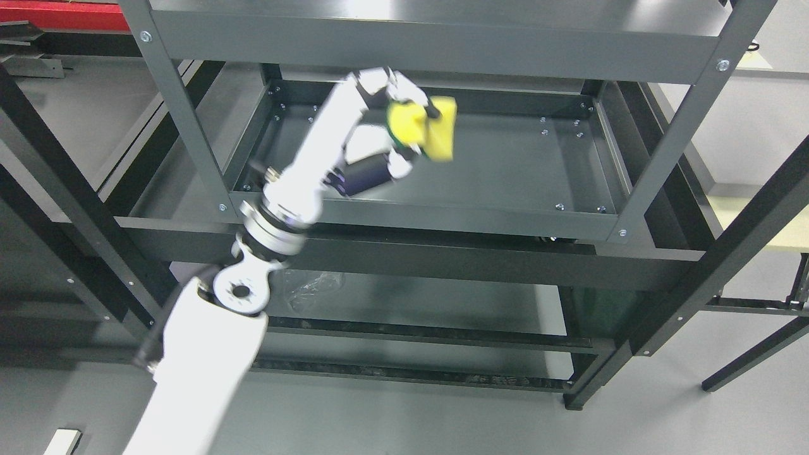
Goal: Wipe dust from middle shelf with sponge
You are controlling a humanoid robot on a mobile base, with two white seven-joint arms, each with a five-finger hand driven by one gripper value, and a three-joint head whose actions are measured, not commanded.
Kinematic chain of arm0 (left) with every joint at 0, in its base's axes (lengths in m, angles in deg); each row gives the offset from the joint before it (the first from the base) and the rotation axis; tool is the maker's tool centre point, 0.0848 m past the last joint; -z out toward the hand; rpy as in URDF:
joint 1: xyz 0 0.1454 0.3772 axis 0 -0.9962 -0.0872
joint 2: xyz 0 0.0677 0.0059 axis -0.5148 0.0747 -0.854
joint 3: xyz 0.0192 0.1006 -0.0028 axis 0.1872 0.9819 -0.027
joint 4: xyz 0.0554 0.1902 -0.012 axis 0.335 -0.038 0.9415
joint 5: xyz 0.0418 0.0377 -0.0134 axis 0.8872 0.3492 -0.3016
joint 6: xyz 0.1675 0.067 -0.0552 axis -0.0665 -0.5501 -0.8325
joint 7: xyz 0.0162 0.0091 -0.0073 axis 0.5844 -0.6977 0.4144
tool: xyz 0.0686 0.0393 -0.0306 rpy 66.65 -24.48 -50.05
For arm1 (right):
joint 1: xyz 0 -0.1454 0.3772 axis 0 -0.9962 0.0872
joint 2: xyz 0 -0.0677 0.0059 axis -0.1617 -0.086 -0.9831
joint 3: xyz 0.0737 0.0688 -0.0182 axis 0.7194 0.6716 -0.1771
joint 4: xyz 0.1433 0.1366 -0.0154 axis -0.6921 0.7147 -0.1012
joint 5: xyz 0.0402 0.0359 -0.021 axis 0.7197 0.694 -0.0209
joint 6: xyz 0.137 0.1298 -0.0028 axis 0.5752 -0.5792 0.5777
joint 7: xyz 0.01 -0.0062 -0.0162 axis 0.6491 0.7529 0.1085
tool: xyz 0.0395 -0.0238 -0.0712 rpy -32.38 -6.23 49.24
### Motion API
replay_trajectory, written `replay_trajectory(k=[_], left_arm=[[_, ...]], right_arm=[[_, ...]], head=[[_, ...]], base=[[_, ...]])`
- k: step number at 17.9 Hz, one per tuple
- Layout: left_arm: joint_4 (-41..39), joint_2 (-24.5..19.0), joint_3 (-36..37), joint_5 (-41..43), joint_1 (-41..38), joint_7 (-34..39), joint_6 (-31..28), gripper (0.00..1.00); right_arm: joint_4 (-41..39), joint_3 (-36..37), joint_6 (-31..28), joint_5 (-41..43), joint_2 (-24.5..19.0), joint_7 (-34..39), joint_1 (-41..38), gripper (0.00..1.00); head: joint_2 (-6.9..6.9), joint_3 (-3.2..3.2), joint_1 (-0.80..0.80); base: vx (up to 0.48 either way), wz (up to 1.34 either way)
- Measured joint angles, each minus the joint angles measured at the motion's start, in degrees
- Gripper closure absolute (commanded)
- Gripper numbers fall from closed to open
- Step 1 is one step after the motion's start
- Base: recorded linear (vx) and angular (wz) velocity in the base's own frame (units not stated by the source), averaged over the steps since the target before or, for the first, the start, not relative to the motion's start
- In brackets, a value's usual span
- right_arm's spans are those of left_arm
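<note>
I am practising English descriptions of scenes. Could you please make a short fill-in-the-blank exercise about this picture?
1. The sponge is mainly ____ in colour.
2. The ____ hand of the robot grips the sponge.
3. The hand reaches into the dark metal ____.

Missing words: yellow; left; shelf

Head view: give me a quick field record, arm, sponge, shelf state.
active arm: left, entering from the lower left and reaching into the rack
left hand: fingers closed on the sponge
sponge: yellow, held over the rear centre of the middle shelf
contact with shelf: cannot tell, the hand is motion-blurred
middle shelf: dark metal tray, nothing else on it
dust: none visible at this resolution
lower shelf: crumpled clear plastic lying at its left
right arm: not in view
</note>
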Motion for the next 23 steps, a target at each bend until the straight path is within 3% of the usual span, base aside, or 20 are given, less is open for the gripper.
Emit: replay_trajectory(k=[5, 16, 21, 23], left_arm=[[2.9, 2.1, 1.8, -3.9, -10.9, 3.4, -5.0, 0.94], [6.0, 4.4, -16.0, -10.8, -22.6, 4.3, -0.6, 0.96], [4.3, 4.8, -18.1, -12.1, -27.5, 4.4, -0.8, 0.96], [1.6, 5.0, -18.4, -13.7, -28.7, 4.6, -8.7, 0.95]], right_arm=[[0.0, 0.0, 0.0, 0.0, 0.0, 0.0, 0.0, 0.0], [0.0, 0.0, 0.0, 0.0, 0.0, 0.0, 0.0, 0.0], [0.0, 0.0, 0.0, 0.0, 0.0, 0.0, 0.0, 0.0], [0.0, 0.0, 0.0, 0.0, 0.0, 0.0, 0.0, 0.0]], head=[[0.0, 0.0, 0.0], [0.0, 0.0, 0.0], [0.0, 0.0, 0.0], [0.0, 0.0, 0.0]], base=[[0.0, 0.0], [0.0, 0.0], [0.0, 0.0], [0.0, 0.0]])
